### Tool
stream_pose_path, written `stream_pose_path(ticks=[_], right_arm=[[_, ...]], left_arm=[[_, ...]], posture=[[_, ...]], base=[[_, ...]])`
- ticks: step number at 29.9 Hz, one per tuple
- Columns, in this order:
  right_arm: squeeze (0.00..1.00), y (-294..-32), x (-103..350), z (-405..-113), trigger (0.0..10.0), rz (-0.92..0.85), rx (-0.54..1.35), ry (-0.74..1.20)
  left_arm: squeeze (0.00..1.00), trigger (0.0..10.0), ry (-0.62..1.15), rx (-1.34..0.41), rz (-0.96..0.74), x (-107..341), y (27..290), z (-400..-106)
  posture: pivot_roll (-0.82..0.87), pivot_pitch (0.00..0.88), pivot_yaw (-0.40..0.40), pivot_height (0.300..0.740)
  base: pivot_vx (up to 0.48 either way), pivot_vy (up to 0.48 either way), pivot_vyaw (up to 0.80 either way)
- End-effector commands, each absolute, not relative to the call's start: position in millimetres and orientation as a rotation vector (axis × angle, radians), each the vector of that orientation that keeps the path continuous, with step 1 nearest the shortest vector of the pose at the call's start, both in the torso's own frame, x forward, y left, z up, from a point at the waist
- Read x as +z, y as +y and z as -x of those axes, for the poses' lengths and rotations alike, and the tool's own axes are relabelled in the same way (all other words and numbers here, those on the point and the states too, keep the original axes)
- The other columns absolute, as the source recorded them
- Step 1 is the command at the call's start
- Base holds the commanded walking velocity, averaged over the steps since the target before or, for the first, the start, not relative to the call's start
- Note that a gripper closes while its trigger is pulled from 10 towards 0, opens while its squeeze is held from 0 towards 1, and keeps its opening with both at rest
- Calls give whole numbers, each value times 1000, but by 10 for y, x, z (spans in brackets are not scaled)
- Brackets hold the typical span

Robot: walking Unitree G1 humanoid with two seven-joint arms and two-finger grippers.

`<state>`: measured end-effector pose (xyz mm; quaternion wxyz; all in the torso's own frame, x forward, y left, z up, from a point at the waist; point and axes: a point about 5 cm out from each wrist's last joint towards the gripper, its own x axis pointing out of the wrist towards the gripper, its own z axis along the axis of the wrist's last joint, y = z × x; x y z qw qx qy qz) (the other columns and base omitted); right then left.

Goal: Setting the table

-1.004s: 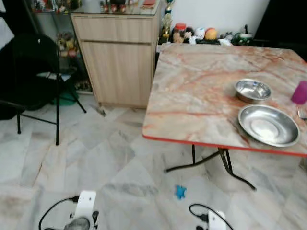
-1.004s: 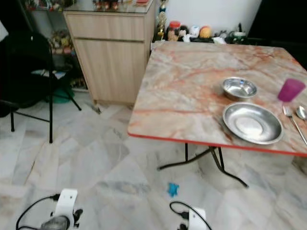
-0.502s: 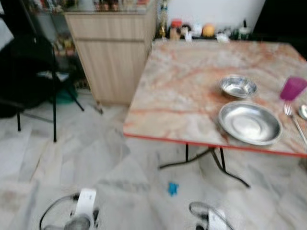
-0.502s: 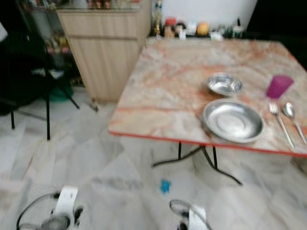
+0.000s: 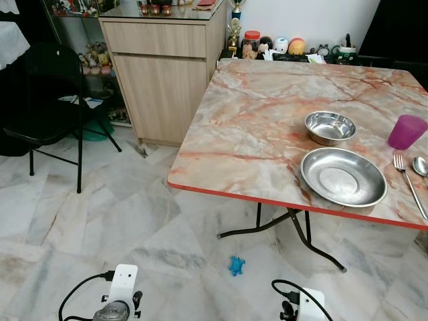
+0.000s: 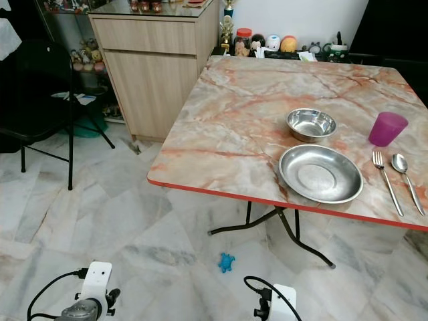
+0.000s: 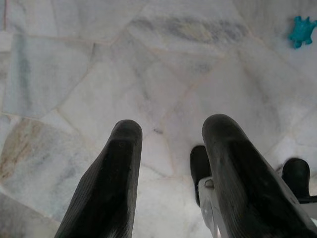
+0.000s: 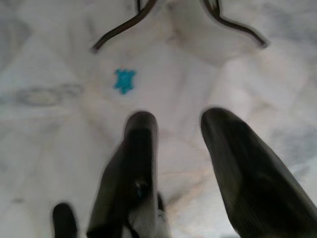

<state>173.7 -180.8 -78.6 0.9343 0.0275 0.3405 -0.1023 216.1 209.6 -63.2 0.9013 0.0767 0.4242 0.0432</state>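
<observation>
Both arms hanging low, left pincer [image 7: 171, 144] parted, right pincer [image 8: 181, 134] parted

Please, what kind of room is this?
Probably a home dining area: a marble-pattern folding table with a plate, bowl, cup, fork and spoon, beside a wooden cabinet.

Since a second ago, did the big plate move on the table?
No. The plate sits just before the bowl as earlier; only the camera shifted.

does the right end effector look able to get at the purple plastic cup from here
Probably not yet: the right end effector hangs low over the floor, while the purple plastic cup stands far across the marble table.
</observation>
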Motion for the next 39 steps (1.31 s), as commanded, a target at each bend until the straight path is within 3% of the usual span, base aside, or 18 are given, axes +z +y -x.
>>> stream_pose_path(ticks=[1,8,9,10,19,32,33,39], right_arm=[[0,-2028,-229,-2273,10000,29,-220,294],[0,-2073,275,-2400,10000,59,-229,23],[43,-2067,359,-2434,10000,64,-221,-13],[1000,-2048,550,-2517,10000,71,-207,-85],[1000,-1898,1038,-2686,10000,42,-164,-204],[1000,-1854,992,-2750,10000,12,-170,-140],[0,-1847,988,-2755,10000,9,-170,-132],[0,-1853,1019,-2783,10000,-26,-183,-132]], left_arm=[[0,10000,897,113,-146,-662,2131,-2102],[0,10000,893,111,-150,-655,2138,-2111],[0,10000,892,110,-150,-652,2137,-2116],[0,10000,888,109,-149,-645,2133,-2130],[0,10000,881,120,-141,-646,2135,-2126],[0,10000,874,136,-108,-661,2172,-2078],[0,10000,870,140,-103,-655,2175,-2087],[0,10000,864,121,-126,-634,2159,-2131]], posture=[[13,0,-29,740],[0,0,-20,740],[0,0,-20,740],[-1,0,-22,740],[15,0,-35,740],[15,0,-28,740],[10,0,-27,740],[6,0,-29,740]], base=[[0,0,0],[0,0,0],[0,0,0],[0,0,0],[0,0,0],[0,0,0],[0,0,0],[0,0,0]])
